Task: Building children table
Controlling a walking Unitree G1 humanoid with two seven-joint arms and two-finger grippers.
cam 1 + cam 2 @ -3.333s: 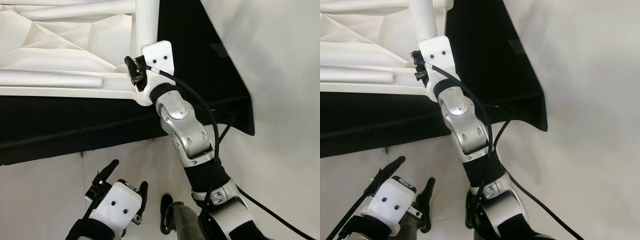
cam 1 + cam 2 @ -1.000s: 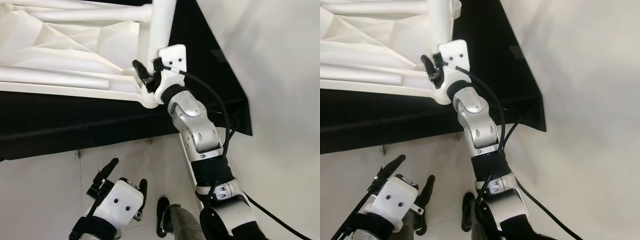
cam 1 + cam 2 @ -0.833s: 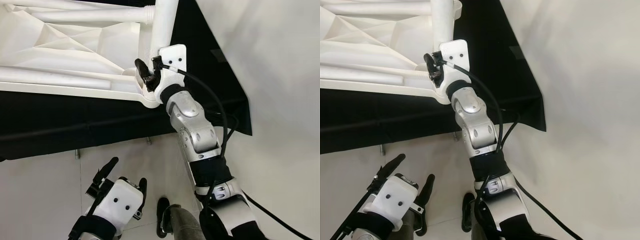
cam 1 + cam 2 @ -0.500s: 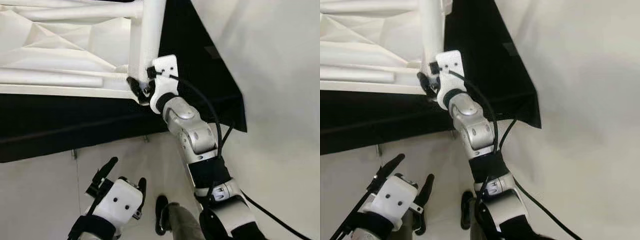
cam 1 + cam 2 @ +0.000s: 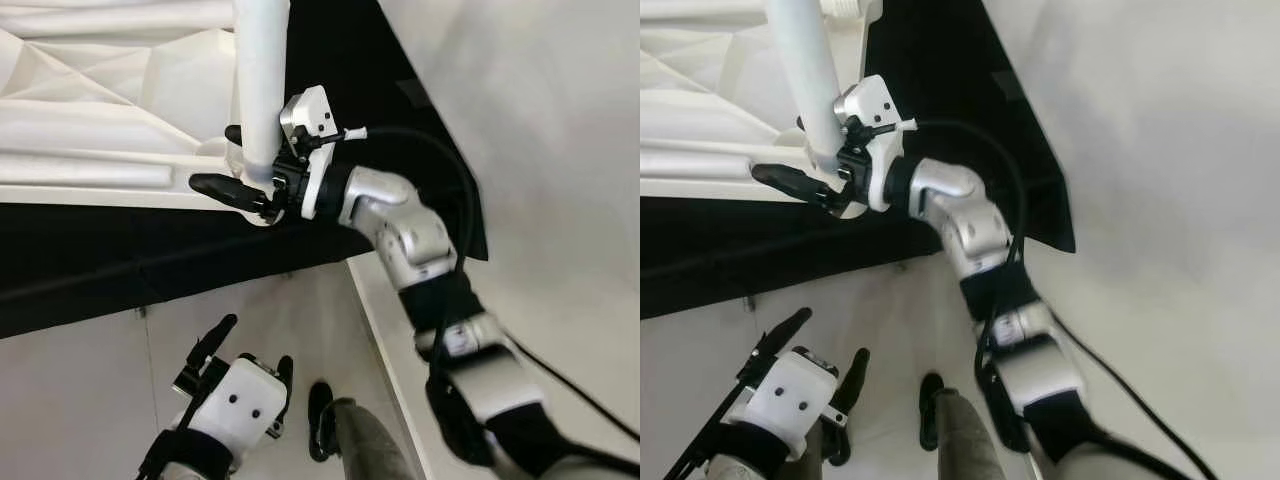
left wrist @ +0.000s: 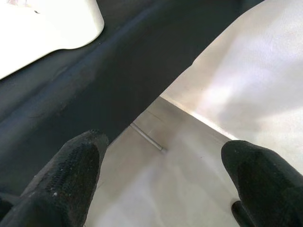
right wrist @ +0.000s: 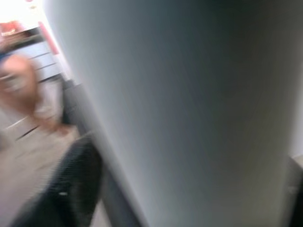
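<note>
On black cloth [image 5: 150, 260], right gripper [image 5: 240, 170] fingers straddle table leg [image 5: 258, 90]

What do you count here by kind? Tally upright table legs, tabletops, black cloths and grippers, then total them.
upright table leg: 1
tabletop: 1
black cloth: 1
grippers: 2 (right gripper open around the leg, left gripper low and open)
Total: 5
</note>
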